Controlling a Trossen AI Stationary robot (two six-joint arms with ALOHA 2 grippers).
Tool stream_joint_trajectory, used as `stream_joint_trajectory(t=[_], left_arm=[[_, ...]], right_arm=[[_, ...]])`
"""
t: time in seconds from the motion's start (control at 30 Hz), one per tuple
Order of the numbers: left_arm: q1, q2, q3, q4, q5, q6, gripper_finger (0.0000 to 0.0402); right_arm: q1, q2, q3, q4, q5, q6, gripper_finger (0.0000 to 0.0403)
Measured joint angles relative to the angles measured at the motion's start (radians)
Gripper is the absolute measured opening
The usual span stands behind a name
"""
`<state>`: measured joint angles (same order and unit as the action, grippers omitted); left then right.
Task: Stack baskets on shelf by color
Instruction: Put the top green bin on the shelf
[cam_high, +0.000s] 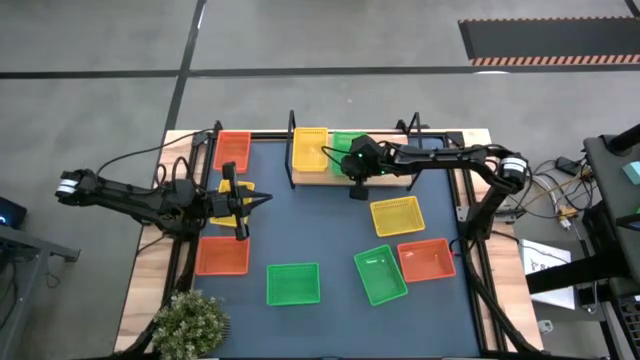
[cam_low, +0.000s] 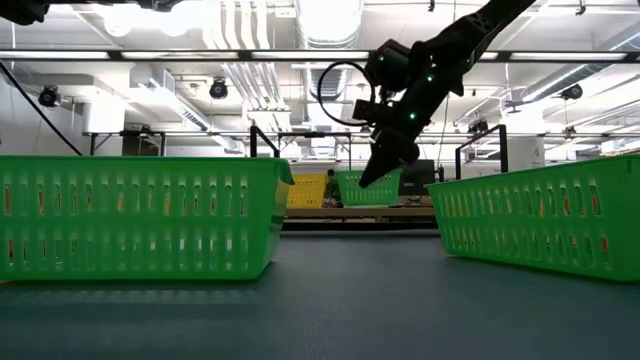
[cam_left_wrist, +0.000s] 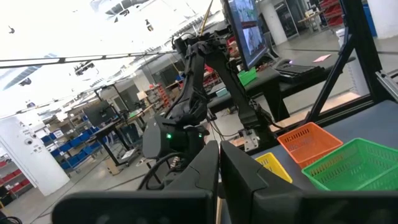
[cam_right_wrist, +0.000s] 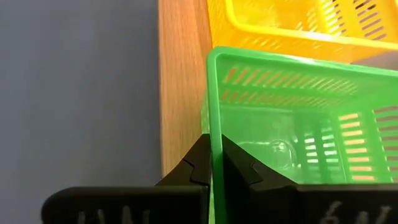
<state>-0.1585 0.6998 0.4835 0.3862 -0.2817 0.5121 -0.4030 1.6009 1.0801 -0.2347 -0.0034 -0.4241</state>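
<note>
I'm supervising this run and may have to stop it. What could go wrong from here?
The right claw pinches only the thin rim of the green basket over the shelf; it could tilt or slip when released. It hangs close beside the yellow basket and might nudge it. The left claw is empty, high above another yellow basket.

tabletop (cam_high: 310, 235) dark blue – shelf (cam_high: 400, 178) pale wood, black posts. baskets all slotted mesh: yellow one (cam_high: 309, 148) on shelf, green one (cam_right_wrist: 298, 137) beside it, another yellow (cam_high: 396, 216), two green (cam_high: 293, 283) (cam_high: 380, 275), red-orange ones (cam_high: 427, 260) (cam_high: 221, 256) (cam_high: 232, 150) on table. arms black, tiny green lights. plant (cam_high: 187, 322) pale green.
</note>
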Motion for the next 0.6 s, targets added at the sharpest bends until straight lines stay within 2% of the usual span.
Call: stream_joint_trajectory(t=[0.4, 0.6], left_arm=[[0.0, 0.0, 0.0, 0.0, 0.0, 0.0, 0.0], [0.0, 0.0, 0.0, 0.0, 0.0, 0.0, 0.0]], right_arm=[[-0.022, -0.002, 0.0, 0.001, 0.004, -0.033, 0.001], [-0.023, -0.001, 0.0, 0.001, 0.004, -0.022, 0.0041]])
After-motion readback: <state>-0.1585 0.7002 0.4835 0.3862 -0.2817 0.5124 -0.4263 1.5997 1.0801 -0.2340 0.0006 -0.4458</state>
